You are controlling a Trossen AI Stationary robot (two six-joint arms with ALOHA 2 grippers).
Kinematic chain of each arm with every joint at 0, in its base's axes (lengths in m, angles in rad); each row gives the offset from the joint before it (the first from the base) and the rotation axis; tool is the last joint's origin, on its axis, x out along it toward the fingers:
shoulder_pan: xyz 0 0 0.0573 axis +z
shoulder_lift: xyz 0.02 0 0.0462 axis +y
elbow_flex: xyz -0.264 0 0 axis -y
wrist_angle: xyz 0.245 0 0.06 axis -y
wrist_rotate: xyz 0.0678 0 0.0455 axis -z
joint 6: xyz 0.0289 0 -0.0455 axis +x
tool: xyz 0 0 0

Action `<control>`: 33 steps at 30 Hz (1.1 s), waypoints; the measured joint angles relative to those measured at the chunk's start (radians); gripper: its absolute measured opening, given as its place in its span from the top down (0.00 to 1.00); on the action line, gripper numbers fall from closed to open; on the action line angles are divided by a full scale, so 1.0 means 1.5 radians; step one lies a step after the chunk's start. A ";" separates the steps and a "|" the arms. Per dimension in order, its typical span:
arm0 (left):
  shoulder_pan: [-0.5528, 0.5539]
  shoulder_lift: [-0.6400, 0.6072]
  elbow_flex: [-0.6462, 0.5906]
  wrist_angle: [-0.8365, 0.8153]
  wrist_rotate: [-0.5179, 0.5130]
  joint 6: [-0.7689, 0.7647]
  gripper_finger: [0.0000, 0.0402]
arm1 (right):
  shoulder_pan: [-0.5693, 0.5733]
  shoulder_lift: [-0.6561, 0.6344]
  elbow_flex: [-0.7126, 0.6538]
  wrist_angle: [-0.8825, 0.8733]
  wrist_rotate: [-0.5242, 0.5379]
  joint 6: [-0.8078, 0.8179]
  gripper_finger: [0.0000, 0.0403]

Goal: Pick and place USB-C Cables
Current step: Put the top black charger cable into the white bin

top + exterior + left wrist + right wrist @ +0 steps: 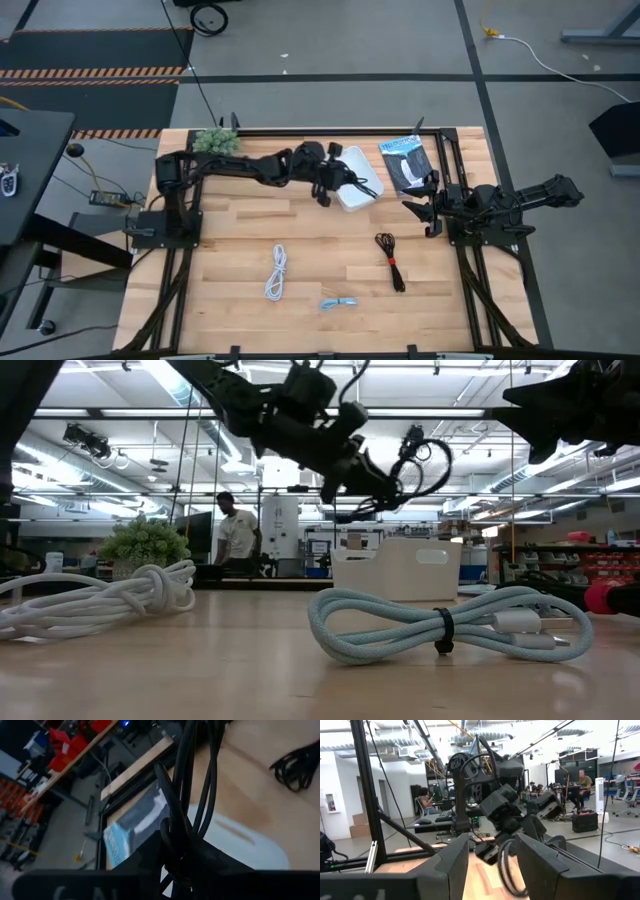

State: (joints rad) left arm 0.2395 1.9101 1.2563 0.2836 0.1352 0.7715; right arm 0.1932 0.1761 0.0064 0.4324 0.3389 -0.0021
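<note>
My left gripper (338, 184) (372, 478) hangs over the white tray (356, 194) (402, 570), shut on the black USB-C cable (366, 185) (424, 460). The white cable (277, 272) (100, 598), the light blue cable (338, 303) (440, 622) and the black cable with a red tie (391, 262) (298, 764) lie flat on the table's near half. My right gripper (424, 212) (491, 862) is open and waits at the table's right side, pointing toward the left arm. My left gripper pinches the black cable bundle (192, 795) between its two fingers, slanting down from the table's left. Its loops (430, 455) stick out past the fingertips. The bundle is lifted clear, above the tray. The exact spot of contact is hidden by the fingers and the strands.
A flat blue-and-black packet (407, 163) (127, 835) lies just right of the tray near the far edge. A small green plant (215, 141) (146, 543) stands at the far left corner. Black frame rails run along the table's edges. People show in the room beyond.
</note>
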 joint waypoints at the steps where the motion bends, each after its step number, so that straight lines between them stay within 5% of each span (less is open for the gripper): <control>1: -0.001 0.012 0.014 -0.002 0.001 0.000 0.81 | 0.000 0.000 0.000 0.000 0.000 0.000 0.58; 13: 0.059 0.116 0.152 -0.189 0.001 0.086 0.81 | 0.000 0.000 0.000 0.000 0.000 0.000 0.58; 26: 0.073 0.124 0.151 -0.208 0.048 0.140 0.80 | 0.000 0.000 0.000 0.000 0.000 0.000 0.58; 33: 0.064 0.124 0.151 -0.213 0.046 0.164 0.68 | 0.000 0.000 0.000 0.000 0.000 0.000 0.58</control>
State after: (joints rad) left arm 0.3349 2.0956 1.4822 -0.0355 0.2035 1.0182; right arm 0.1932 0.1761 0.0067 0.4324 0.3393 -0.0021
